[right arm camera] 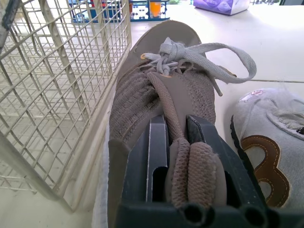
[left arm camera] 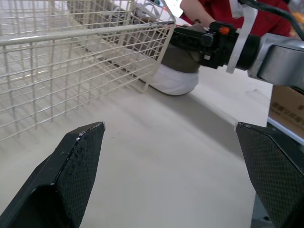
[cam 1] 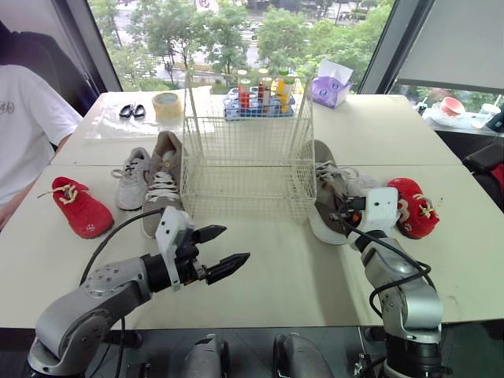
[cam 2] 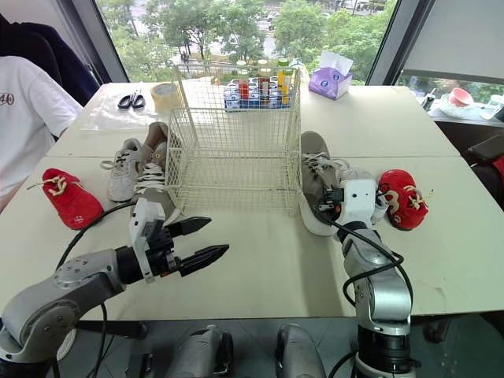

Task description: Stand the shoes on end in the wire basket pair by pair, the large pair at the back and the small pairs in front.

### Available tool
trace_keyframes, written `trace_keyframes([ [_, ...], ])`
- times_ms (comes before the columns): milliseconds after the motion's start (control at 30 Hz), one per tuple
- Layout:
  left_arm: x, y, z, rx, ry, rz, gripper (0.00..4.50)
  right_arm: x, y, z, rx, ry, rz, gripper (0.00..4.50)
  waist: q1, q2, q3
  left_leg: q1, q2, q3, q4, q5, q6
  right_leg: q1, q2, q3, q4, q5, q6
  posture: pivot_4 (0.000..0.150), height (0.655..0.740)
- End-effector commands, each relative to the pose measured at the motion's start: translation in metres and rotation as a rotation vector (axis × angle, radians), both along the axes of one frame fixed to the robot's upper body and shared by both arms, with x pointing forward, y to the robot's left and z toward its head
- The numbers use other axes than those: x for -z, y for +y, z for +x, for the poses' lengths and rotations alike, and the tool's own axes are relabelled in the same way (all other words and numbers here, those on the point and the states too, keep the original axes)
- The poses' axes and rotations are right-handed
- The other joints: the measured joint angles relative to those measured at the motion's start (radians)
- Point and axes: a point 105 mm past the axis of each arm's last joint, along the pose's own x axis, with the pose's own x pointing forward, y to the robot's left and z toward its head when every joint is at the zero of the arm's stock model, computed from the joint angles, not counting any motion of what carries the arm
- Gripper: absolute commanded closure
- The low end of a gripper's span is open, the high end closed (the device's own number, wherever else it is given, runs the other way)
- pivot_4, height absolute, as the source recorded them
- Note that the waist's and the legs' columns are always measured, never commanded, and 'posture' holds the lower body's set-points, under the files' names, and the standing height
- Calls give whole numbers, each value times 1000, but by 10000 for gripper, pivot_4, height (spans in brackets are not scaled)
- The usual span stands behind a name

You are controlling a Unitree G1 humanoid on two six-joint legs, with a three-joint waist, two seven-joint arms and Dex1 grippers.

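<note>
**Operator:** Report the state of each tool.

**Technician:** The left tool (cam 1: 234, 243) is spread wide. It hovers above the surface (cam 1: 299, 260), in front of the wire basket (cam 1: 244, 161), and touches nothing. The right tool (right arm camera: 176, 124) is pressed together on the heel collar of the large taupe shoe (right arm camera: 161, 95), with one finger on each side of the padded rim.

**Operator:** Where is that shoe?

**Technician:** It lies sole-down on the surface, just beside the basket's right wall. Its toe points to the far edge and its heel points to the robot.

**Operator:** Where are the other shoes?

**Technician:** All are on the surface, outside the basket.
- Right side: the small grey shoe (right arm camera: 268, 156) lies just beside the gripped shoe. The small red shoe (cam 1: 413, 206) lies beyond it, further right.
- Left side: the second large taupe shoe (cam 1: 163, 185) lies just beside the basket's left wall. The small white-grey shoe (cam 1: 132, 177) lies against its outer side. The second small red shoe (cam 1: 79, 209) lies well apart, toward the left edge.

**Operator:** What else is on the surface?

**Technician:** Behind the basket are a tape roll (cam 1: 166, 105), scissors (cam 1: 131, 111), a crate of bottles (cam 1: 260, 98) and a purple tissue box (cam 1: 331, 88). A person in a white shirt (cam 1: 24, 126) sits at the left edge.
</note>
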Motion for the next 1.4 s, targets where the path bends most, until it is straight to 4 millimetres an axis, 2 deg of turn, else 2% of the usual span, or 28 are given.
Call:
trace_keyframes([
  [33, -20, 2, -6, 79, 24, -78, 0, -79, -24, -2, 138, -300, -40, 43709, -2, 6, 4, -1, 0, 0, 1, 0, 0, -1, 0, 0, 0, 0, 0, 1500, 7400],
  [133, -39, 6, -4, 133, 53, -150, 0, -147, -24, -6, 178, -515, -163, 43709, -4, 11, 7, -9, -1, 1, 3, 1, 1, -9, 0, 1, 2, 1, 0, 1500, 7400],
  [200, -54, 10, -1, 166, 70, -214, 0, -184, -17, -11, 171, -632, -197, 43709, -6, 11, 7, -14, -5, 2, 4, 2, 0, -17, 0, 2, 7, 3, 3, 1500, 7400],
  [300, -83, 18, 3, 200, 62, -307, 0, -227, -11, -20, 135, -766, -225, 43709, -10, 11, 7, -13, -5, 1, 4, 2, 0, -18, 1, 2, 13, 2, 7, 1500, 7400],
  [367, -98, 24, 7, 195, 41, -342, 0, -245, -10, -24, 105, -819, -242, 43709, -12, 10, 6, -13, -5, -1, 3, 2, -1, -17, 1, 1, 14, 1, 7, 1500, 7400],
  [467, -161, 56, 26, 124, -109, -468, 0, -292, -6, -36, -126, -915, -339, 43709, -9, 9, 9, -13, -5, -1, 4, 2, -1, -16, 0, 1, 13, 1, 7, 1500, 7400],
  [567, -206, 88, 43, 34, -212, -552, 0, -316, 7, -51, -379, -928, -433, 43709, -8, 7, 11, -13, -6, -1, 6, 2, -1, -15, 0, 1, 12, 2, 6, 1500, 7400],
  [633, -225, 106, 52, -15, -252, -578, 0, -323, 21, -62, -540, -922, -495, 43709, -8, 7, 11, -13, -7, -1, 4, 2, 0, -15, 0, 1, 11, 1, 7, 1500, 7400],
  [733, -236, 115, 65, -37, -276, -543, 0, -321, 42, -67, -709, -924, -593, 43709, -16, 7, 10, -12, -6, 1, 2, 1, 1, -14, 0, 1, 12, 0, 9, 1500, 7400],
  [867, -252, 114, 74, 16, -293, -510, 0, -303, 68, -65, -881, -924, -712, 43709, -25, 2, 11, -13, -6, 4, 4, 2, 0, -15, 0, 0, 12, 1, 9, 1500, 7400],
  [967, -263, 112, 77, 45, -308, -503, 0, -294, 76, -61, -913, -933, -751, 43709, -23, 2, 12, -13, -6, 4, 4, 2, 0, -16, 0, 1, 12, 1, 9, 1500, 7400],
  [1067, -271, 100, 70, 132, -313, -467, 0, -283, 82, -56, -924, -933, -810, 43709, -22, 2, 12, -14, -6, 4, 4, 3, -2, -16, -1, 1, 12, 0, 9, 1500, 7400],
  [1167, -272, 94, 70, 167, -305, -425, 0, -276, 88, -55, -943, -943, -847, 43709, -23, 2, 12, -14, -6, 5, 4, 5, -6, -16, -1, 1, 12, 0, 10, 1500, 7400],
  [1333, -262, 82, 78, 201, -270, -339, 0, -266, 98, -59, -975, -968, -898, 43709, -24, 2, 12, -14, -6, 4, 4, 6, -8, -17, -1, 1, 14, 0, 9, 1500, 7400],
  [1400, -259, 80, 80, 213, -264, -324, 5377, -265, 99, -60, -978, -972, -902, 43709, -24, 2, 12, -14, -6, 4, 4, 6, -8, -17, 0, 1, 15, 0, 9, 1500, 7400],
])
